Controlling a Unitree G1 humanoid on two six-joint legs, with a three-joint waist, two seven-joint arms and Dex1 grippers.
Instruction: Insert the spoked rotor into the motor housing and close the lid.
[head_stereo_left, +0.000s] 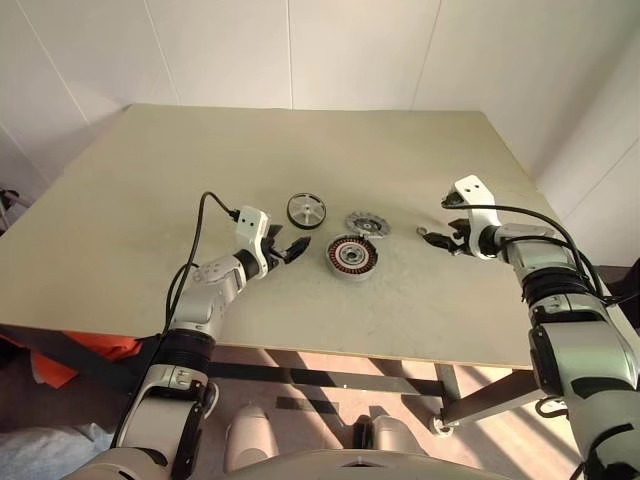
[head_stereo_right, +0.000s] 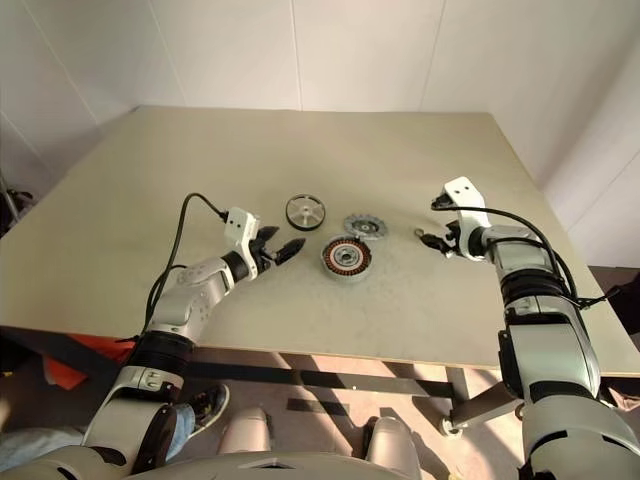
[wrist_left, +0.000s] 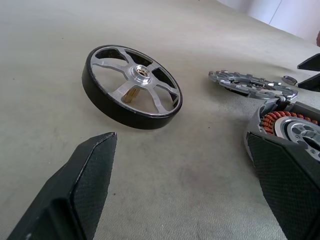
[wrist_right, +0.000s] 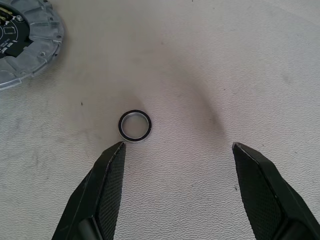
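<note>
Rotor (head_stereo_left: 306, 210) lies flat on the table (head_stereo_left: 130, 190) just far-left of the housing (head_stereo_left: 351, 256), with the lid (head_stereo_left: 366, 222) just beyond the housing; both grippers are spread wide and empty, the left gripper (head_stereo_left: 293, 247) near the housing's left side, the right gripper (head_stereo_left: 437, 238) off to the right over a small loose ring (wrist_right: 135, 125). A likely slip is the left fingers (wrist_left: 87, 175) knocking the housing or grabbing the rotor off-centre so that it tips, or the right hand nudging the ring away. Matte beige tabletop, faintly textured, stands against plain white walls.

Small ring (wrist_right: 134, 125) beside end effector fingertip (wrist_right: 114, 157)
</note>
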